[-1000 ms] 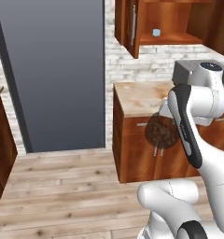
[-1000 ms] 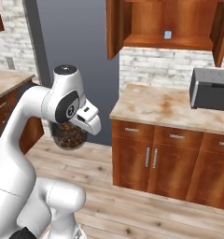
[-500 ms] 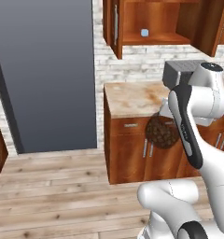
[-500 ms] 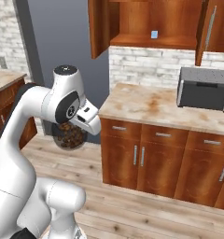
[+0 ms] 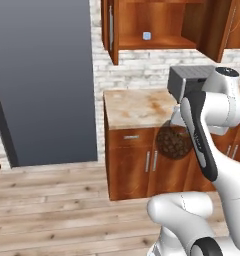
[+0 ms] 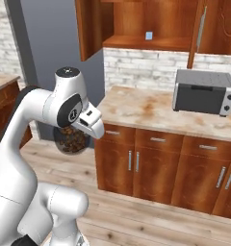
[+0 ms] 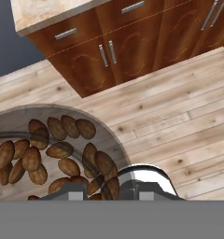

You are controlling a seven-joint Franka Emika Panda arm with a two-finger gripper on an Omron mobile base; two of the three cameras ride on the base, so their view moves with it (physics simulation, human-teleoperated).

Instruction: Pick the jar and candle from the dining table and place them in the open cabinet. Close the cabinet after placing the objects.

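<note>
Claw [image 7: 102,195] pinched the jar [image 7: 53,149] over open floor [image 7: 179,126], counter edge [image 5: 137,125] just ahead. Base views alone showed the open cabinet [image 5: 157,25] well above.

counter [image 6: 136,108] | toaster oven [image 6: 203,91] on top | shelf [image 5: 157,44]: blue cube [image 5: 147,35]

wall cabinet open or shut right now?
Open. Cabinet doors swung aside, bare shelf and a small pale-blue cube visible inside, in both base views.

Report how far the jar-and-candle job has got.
Done: the jar is off the table, held in the claw. In hand: carrying it toward the open cabinet, whose shelf holds just a small blue cube. Left: shelve the jar, fetch the candle, shut the doors.
</note>
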